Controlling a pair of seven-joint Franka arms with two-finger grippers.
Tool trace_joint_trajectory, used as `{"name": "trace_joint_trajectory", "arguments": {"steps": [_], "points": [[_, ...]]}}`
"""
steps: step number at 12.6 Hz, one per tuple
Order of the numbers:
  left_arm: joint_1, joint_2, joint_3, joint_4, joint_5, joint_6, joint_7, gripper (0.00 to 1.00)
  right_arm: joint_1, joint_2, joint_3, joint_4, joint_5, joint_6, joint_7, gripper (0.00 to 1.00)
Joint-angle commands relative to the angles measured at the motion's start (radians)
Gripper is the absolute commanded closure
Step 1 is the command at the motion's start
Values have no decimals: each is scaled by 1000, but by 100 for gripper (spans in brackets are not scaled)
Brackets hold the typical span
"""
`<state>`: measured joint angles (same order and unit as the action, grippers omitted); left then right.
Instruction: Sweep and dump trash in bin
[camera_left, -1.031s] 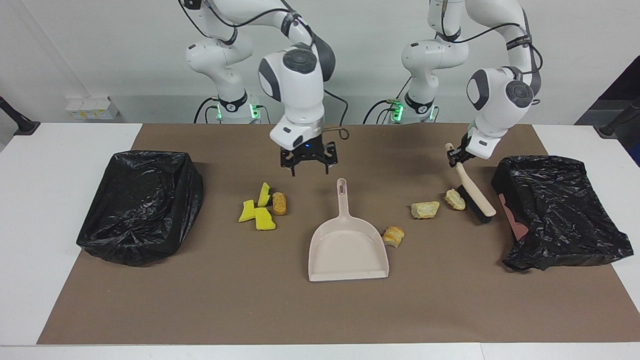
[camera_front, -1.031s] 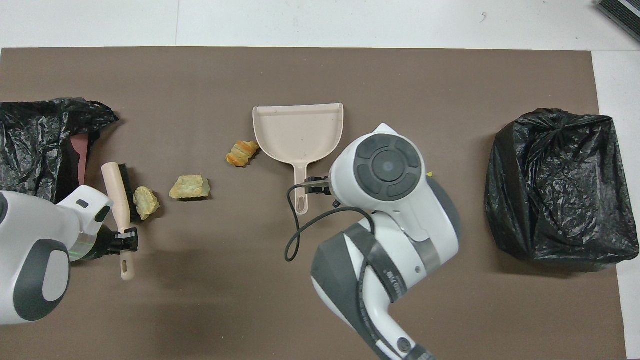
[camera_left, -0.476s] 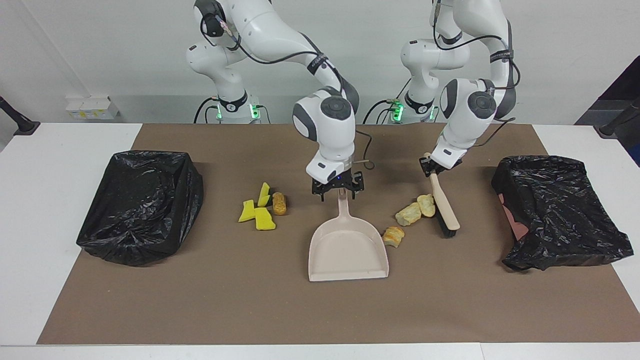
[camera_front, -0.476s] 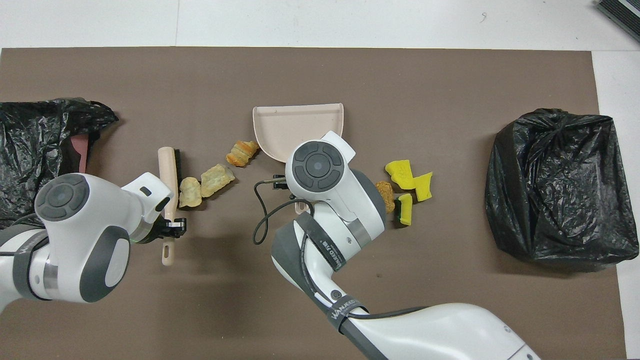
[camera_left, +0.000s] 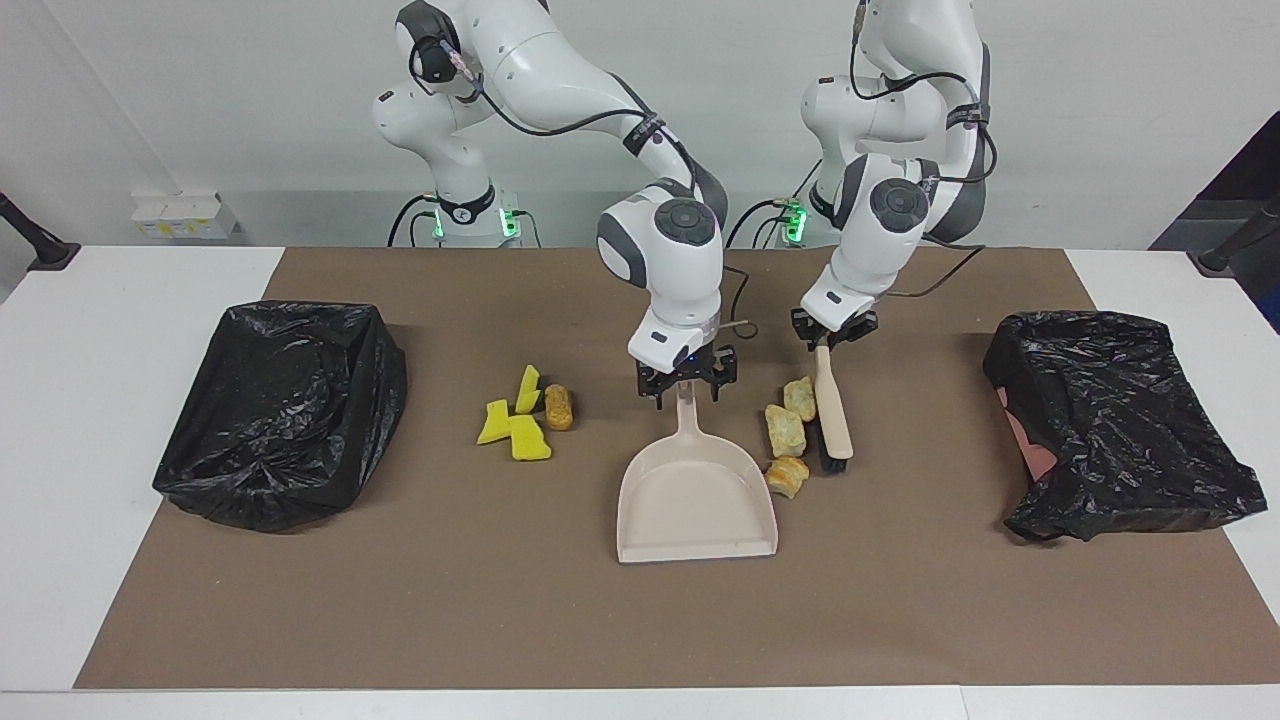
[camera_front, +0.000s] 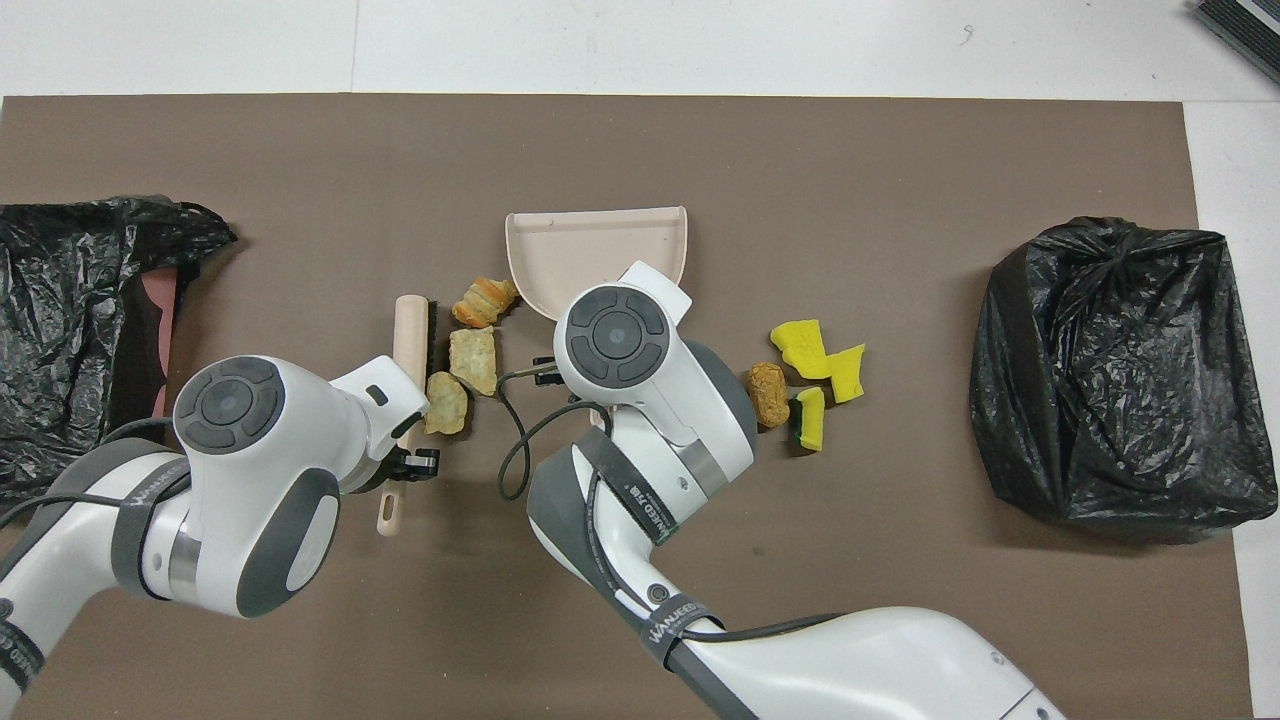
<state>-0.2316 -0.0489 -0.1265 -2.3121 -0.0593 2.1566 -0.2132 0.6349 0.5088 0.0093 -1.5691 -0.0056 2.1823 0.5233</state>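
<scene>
Meanwhile, the left pincer (camera_left: 833, 333), clamped on the handle of a hand brush (camera_left: 832, 418), had in the past second dragged it along the desk (camera_left: 900, 620) away from the black-bagged bin (camera_left: 1120, 420) at the left arm's end, herding two pale crusty chunks (camera_left: 786, 428) up against a third (camera_left: 787, 474) beside the beige dustpan (camera_left: 697, 495). The right pincer (camera_left: 687, 384) had dropped from above the desk toward the dustpan's handle, its fingers still wide open above it; it had only begun to close. Three yellow sponge wedges (camera_left: 513, 420) and a brown roll (camera_left: 559, 406) lay untouched toward the right arm's end, near the second bagged bin (camera_left: 285, 410). No scrap was yet in the pan, so the sweeping seemed barely begun.
</scene>
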Motion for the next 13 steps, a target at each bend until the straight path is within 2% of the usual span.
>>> {"name": "trace_joint_trajectory", "arguments": {"steps": [1,2,3,6,7,9,11,13], "points": [[-5,6,16,16,-1,-3,20,100,0,-22,0,-28,0,-18,-25,58],[-3,6,16,16,-1,-1,20,100,-1,-23,0,-31,-1,-13,-25,85],[-2,6,16,16,-1,-1,20,100,-1,-24,0,-34,1,-16,-22,100],[5,17,19,33,-1,-7,20,100,-12,-32,0,-6,-10,-68,-73,100],[6,24,19,48,1,-17,20,100,-14,-73,-3,-14,5,-72,-144,100],[6,26,19,53,1,-18,20,100,-79,-142,-2,-32,7,-96,-340,100],[6,27,19,53,1,-11,20,100,-110,-202,-2,-55,6,-175,-626,100],[9,35,21,65,9,-17,20,100,-123,-229,-3,-113,6,-193,-898,100]]}}
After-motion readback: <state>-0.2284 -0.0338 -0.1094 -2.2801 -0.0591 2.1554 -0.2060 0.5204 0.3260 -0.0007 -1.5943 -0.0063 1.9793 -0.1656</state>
